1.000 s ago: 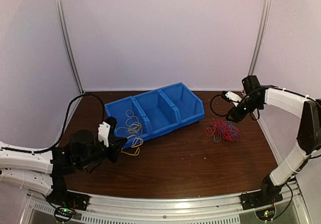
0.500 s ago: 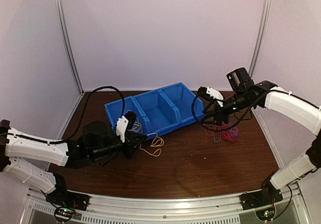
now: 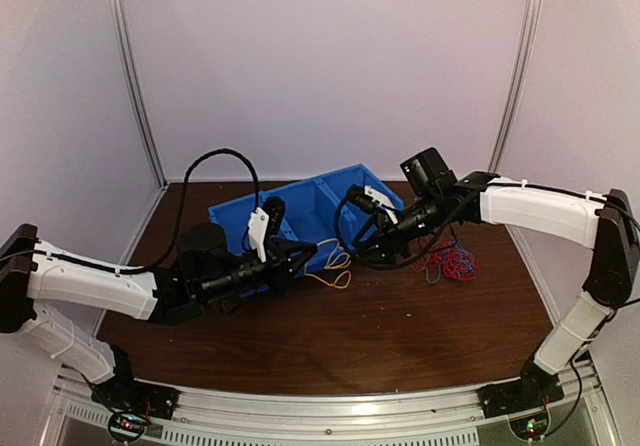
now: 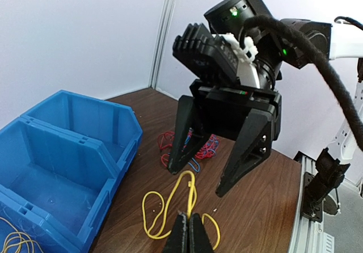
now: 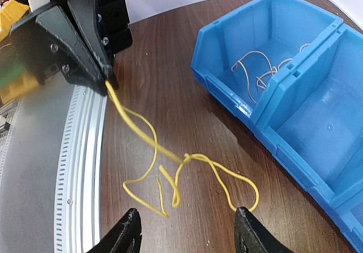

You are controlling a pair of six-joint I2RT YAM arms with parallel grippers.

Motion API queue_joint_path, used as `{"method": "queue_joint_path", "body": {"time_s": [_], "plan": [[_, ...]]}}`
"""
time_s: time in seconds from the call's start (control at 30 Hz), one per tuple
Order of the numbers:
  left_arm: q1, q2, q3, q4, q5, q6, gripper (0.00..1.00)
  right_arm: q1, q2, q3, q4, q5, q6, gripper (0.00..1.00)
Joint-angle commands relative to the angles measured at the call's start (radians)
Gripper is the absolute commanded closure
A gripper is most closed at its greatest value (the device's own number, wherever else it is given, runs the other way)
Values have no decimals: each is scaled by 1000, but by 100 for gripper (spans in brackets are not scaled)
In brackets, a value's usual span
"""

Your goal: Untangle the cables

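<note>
**Entry: cable sorting, one yellow strand out of the heap**

1. Left claw (image 5: pixel 106 81): fingers together, clamped on one end of the yellow cable (image 5: pixel 152 142). I hold that end lifted off the table (image 3: pixel 400 336), just in front of the blue bin (image 3: pixel 232 228).
2. Yellow cable: hangs from the left claw in the air, where the rest dangles in a few loose loops clear of the table. One loop crosses over another near the middle. I cannot tell whether that is a knot or only an overlap.
3. Right claw (image 5: pixel 188 233): fingers apart, nothing between them, beside the slack loops and pointing sideways at them.
4. Bin contents: more thin yellow strands (image 5: pixel 258 66) in the end compartment nearest the left arm. The next compartment looks bare.
5. Red and blue bundle (image 3: pixel 455 263): one tangled clump on the table to the right of the bin, well apart from both claws, not yet sorted.

**Step in hand, as I judge it:** one end is pinned and the second claw is lined up to take the same strand, so that I can pull it straight.

**Next move calls for:** moving the right claw onto a single run of cable, closing on that run alone and not on two crossed loops, then drawing the claws apart gently enough that the thin cable does not slip from the left grip.
</note>
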Motion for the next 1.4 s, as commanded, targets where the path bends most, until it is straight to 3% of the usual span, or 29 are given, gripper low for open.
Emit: {"method": "queue_joint_path", "body": {"time_s": [0.0, 0.13, 0.3, 0.47, 0.63, 0.93, 1.37], "plan": [[3, 15, 37, 86, 50, -20, 100, 19, 25, 36, 115, -64, 90, 45], [4, 14, 32, 98, 57, -28, 100, 28, 55, 42, 131, -75, 109, 53], [3, 11, 25, 96, 52, -30, 100, 27, 63, 39, 142, -78, 123, 86], [3, -9, 1, 92, 33, -27, 100, 19, 33, 18, 106, -30, 78, 99], [3, -99, -48, 13, -74, -9, 100, -59, -17, -44, 44, 1, 9, 100], [15, -378, -180, -188, -259, 20, 100, -349, -74, -122, 44, 43, -22, 100], [29, -506, -181, -297, -342, 31, 100, -372, -87, -140, 176, 117, 83, 100]]}}
